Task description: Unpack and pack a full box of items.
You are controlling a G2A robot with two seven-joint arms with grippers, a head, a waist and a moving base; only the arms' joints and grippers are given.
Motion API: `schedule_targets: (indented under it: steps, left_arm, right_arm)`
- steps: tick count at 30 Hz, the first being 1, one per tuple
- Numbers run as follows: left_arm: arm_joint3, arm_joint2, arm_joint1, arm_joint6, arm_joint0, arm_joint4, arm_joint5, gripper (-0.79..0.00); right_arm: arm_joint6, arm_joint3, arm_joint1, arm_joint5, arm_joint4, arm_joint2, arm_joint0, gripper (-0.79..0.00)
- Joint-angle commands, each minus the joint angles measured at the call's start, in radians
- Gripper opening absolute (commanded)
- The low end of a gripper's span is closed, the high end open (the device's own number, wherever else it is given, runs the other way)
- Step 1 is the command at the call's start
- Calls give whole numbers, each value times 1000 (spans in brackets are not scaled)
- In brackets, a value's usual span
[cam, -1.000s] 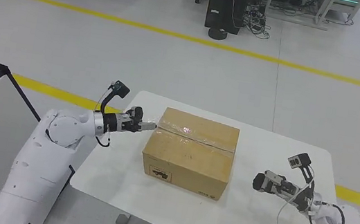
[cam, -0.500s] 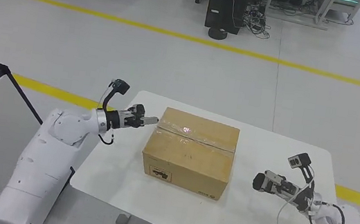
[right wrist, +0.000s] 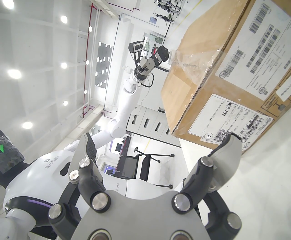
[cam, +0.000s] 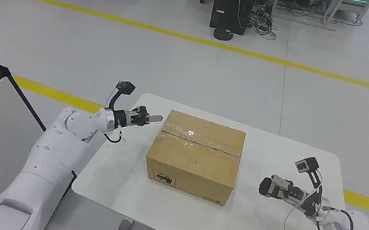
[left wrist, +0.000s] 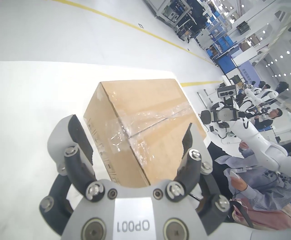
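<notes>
Left gripper [cam: 156, 119], fingers spread wide, hovers with the taped box [cam: 196, 154] at its four o'clock, long axis running nine-to-three.

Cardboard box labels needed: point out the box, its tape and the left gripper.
cardboard box [cam: 192, 158], top view, top face.
clear tape [left wrist: 145, 120], left wrist view, over the seam.
left gripper [cam: 156, 119], top view, between fingertips.

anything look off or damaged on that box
Only the clear tape: it is wrinkled and bunched where it folds over the top edge of the cardboard box, at the end facing the left gripper. The box sits flat and sealed.
</notes>
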Motion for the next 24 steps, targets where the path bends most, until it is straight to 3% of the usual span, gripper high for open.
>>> schedule_targets:
  steps: [1, 13, 15, 16, 18, 19, 21, 24]
  left_arm:
    - [33, 13, -5, 13, -9, -2, -6, 0]
    - [114, 57, -21, 43, -42, -5, -26, 0]
    - [114, 60, -21, 39, -45, -2, -28, -117]
    - [114, 61, -21, 39, -45, -2, -29, -271]
    - [112, 63, -21, 36, -45, -4, -32, -431]
    - [112, 63, -21, 35, -44, -5, -32, -459]
    - [110, 64, -20, 35, -42, -6, -31, -434]
    - [110, 64, -19, 39, -38, -5, -27, -508]
  right_arm:
    - [0, 0, 0, 0, 0, 0, 0, 0]
    - [0, 0, 0, 0, 0, 0, 0, 0]
    - [0, 0, 0, 0, 0, 0, 0, 0]
    - [0, 0, 0, 0, 0, 0, 0, 0]
    - [0, 0, 0, 0, 0, 0, 0, 0]
    - [0, 0, 0, 0, 0, 0, 0, 0]
    - [0, 0, 0, 0, 0, 0, 0, 0]
    - [0, 0, 0, 0, 0, 0, 0, 0]
